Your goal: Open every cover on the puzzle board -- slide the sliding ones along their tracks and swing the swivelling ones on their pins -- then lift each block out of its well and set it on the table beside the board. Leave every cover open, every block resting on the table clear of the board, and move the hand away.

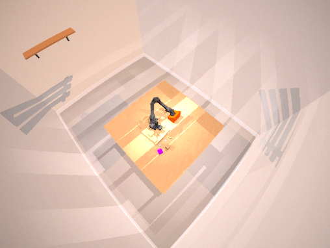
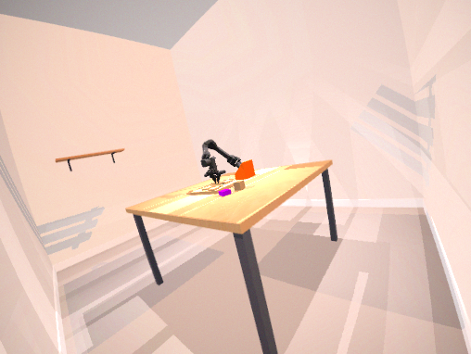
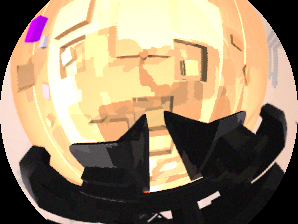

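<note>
The pale puzzle board (image 1: 152, 138) (image 2: 197, 191) (image 3: 102, 75) lies under the arm. My gripper (image 1: 158, 128) (image 2: 216, 183) (image 3: 156, 115) points down at it, fingertips close together at a small square well. It is shut on a pale block (image 3: 156, 120) there; the fingers partly hide it and its height in the well is unclear. A left well (image 3: 62, 51) and a right well (image 3: 205, 62) are uncovered in the wrist view. A pale piece (image 3: 68, 56) shows in the left one and another pale piece (image 3: 191, 68) in the right one. Cover outlines blur into the glare.
A purple block (image 1: 160, 151) (image 2: 224, 192) (image 3: 36, 29) and a brown block (image 1: 167, 147) (image 2: 239, 185) (image 3: 25, 76) stand on the table beside the board. Small pale pieces lie near them. A large orange block (image 1: 174, 117) (image 2: 246, 170) stands by the arm's base.
</note>
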